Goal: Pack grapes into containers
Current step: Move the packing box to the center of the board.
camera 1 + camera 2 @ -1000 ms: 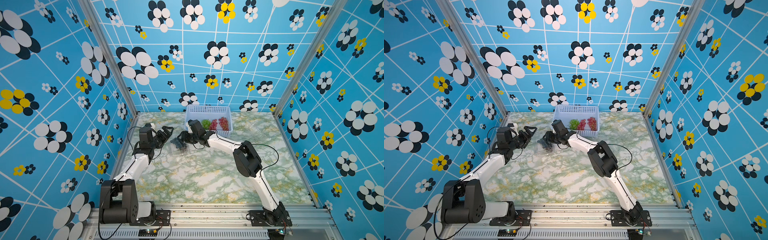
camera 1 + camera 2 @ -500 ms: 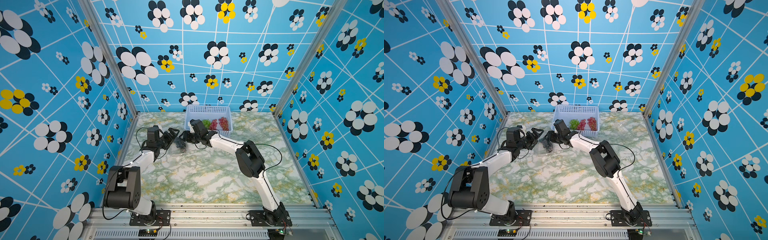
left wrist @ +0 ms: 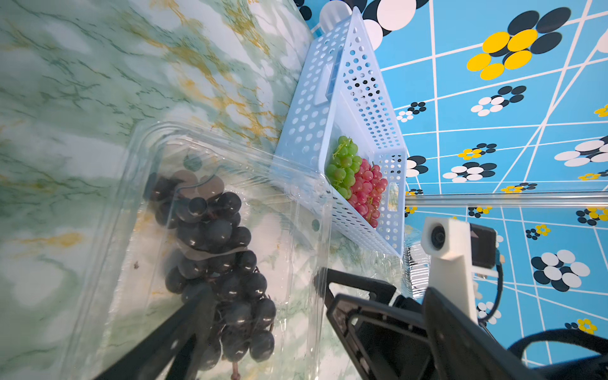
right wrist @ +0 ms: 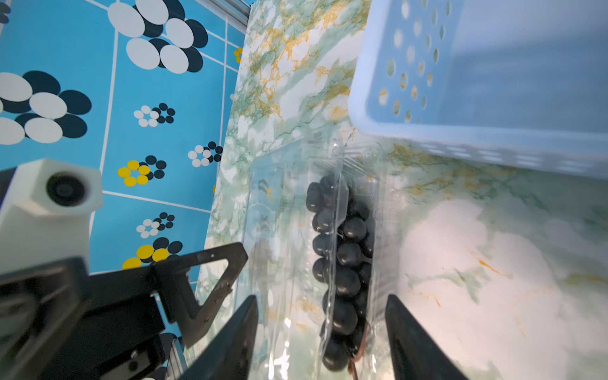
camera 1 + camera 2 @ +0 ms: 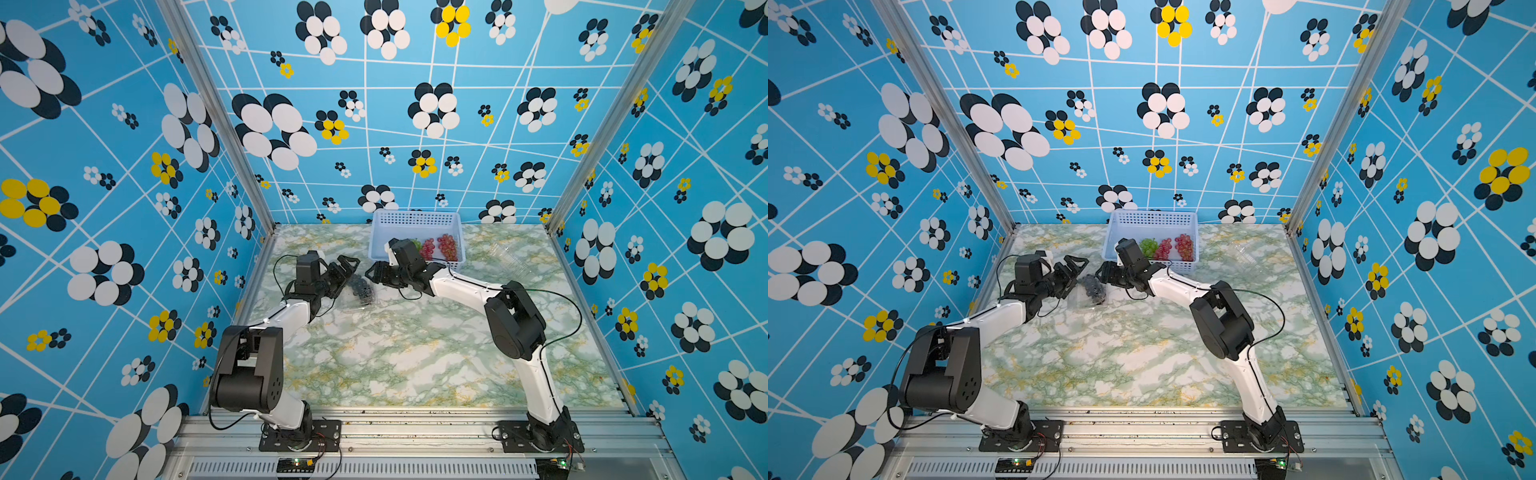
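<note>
A dark purple bunch of grapes lies in a clear clamshell container on the marble table; in a top view the bunch sits between both arms. My left gripper stands wide open at the container's left side, one finger beside the bunch. My right gripper is open and is held above and to the right of the container, clear of it. The green grapes and two red bunches lie in the blue basket.
The perforated basket stands at the back centre, just behind my right wrist. More clear containers lie at the back right. Patterned walls close in the table on three sides.
My left arm swung right, bringing its open gripper up to the container. My right gripper drew back a little towards the basket and its jaws widened.
</note>
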